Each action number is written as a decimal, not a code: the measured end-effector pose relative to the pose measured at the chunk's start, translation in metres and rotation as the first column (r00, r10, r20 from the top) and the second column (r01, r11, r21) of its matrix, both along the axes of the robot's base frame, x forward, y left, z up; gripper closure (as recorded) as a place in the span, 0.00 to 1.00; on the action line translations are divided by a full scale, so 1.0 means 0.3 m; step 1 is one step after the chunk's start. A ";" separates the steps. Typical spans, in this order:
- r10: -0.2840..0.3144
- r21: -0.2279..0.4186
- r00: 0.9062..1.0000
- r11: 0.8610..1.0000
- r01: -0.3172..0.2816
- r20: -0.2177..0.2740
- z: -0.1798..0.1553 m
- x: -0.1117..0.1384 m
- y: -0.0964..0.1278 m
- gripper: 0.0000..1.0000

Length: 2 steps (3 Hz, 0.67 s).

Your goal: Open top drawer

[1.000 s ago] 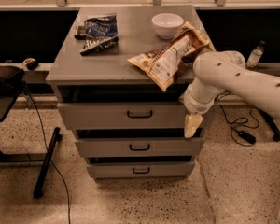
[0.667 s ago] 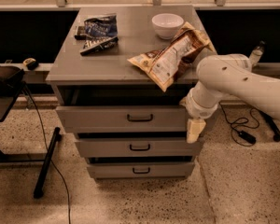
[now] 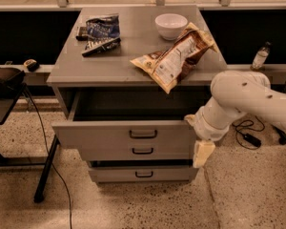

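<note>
The wide gray metal top drawer (image 3: 100, 135) stands pulled well out, its front just left of your cream-tipped claw (image 3: 202, 152); the claw is apart. The opening step is still under way, so your next move is likely to draw the drawer further out.

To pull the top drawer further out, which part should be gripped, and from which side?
Probably best: grip the small black loop handle at the centre of the top drawer front, coming straight from the front, since the loop stands out from the flat face. The gripper hangs by the front's right corner, off the handle.
</note>
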<state>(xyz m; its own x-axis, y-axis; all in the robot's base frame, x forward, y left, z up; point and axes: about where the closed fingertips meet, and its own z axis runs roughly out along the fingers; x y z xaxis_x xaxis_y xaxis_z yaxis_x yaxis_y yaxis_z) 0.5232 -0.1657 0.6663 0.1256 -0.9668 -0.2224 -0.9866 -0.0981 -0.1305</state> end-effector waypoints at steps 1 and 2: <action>-0.009 0.013 1.000 1.000 0.009 -0.020 0.005 -0.064 0.005 0.23; -0.011 0.014 1.000 1.000 0.011 -0.020 0.027 -0.066 0.006 0.24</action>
<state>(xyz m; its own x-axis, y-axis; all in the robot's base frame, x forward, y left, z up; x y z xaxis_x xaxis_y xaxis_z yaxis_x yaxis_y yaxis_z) 0.5035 -0.1638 0.6743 0.1104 -0.9648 -0.2387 -0.9900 -0.0855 -0.1124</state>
